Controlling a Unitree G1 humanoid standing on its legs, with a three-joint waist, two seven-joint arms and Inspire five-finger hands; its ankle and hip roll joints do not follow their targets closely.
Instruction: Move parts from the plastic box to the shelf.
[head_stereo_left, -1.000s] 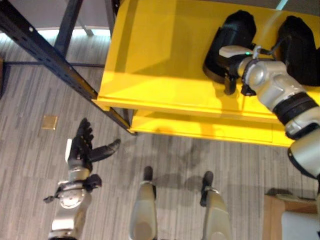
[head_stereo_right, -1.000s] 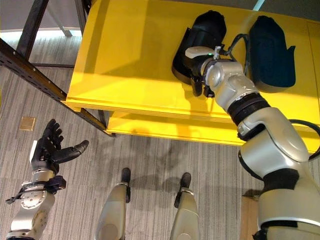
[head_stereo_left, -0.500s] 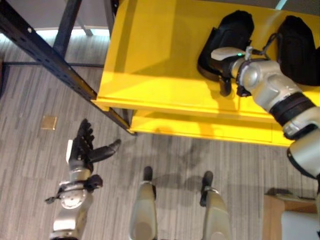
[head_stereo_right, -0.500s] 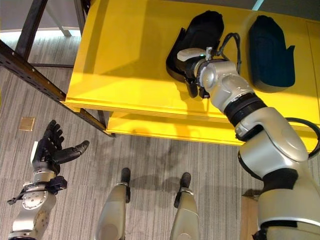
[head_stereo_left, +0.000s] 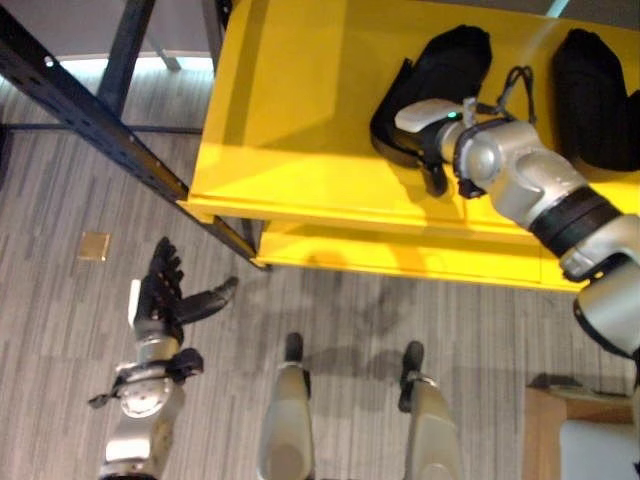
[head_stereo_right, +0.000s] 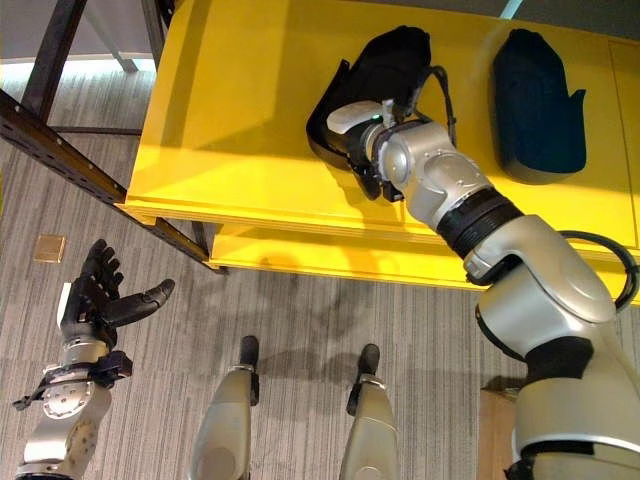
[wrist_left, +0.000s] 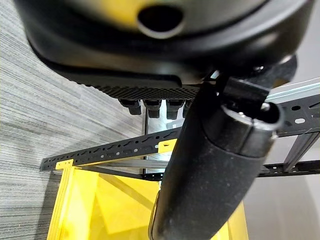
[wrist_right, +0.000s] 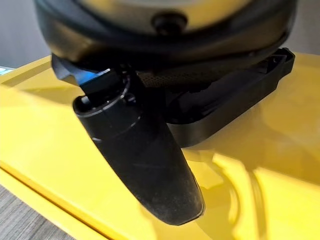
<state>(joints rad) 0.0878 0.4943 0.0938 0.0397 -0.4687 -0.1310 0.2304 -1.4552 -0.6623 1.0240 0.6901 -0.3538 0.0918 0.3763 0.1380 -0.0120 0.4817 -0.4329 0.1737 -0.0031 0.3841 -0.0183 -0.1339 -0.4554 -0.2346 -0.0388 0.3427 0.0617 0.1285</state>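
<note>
Head stereo pair looks steeply down; both eyes share the glossy yellow shelf tray (head_stereo_left: 300, 120) at 12 o'clock. Wrist cameras sit very close, the right facing that tray (wrist_right: 60, 130), the left its top side.

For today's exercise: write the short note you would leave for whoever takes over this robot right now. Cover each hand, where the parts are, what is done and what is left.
Right hand: on the black part on the yellow shelf. The thumb points down in front of the part; the fingers are hidden, so the grip cannot be judged.
Left hand: open, holding nothing, high over the floor to the left of the shelf.
Parts: a second black part lies on the same shelf to the right, apart from the first.
Done: two parts are on the shelf.
Left: free the right hand from the part. The plastic box is only partly in sight, so check it for remaining parts.
</note>
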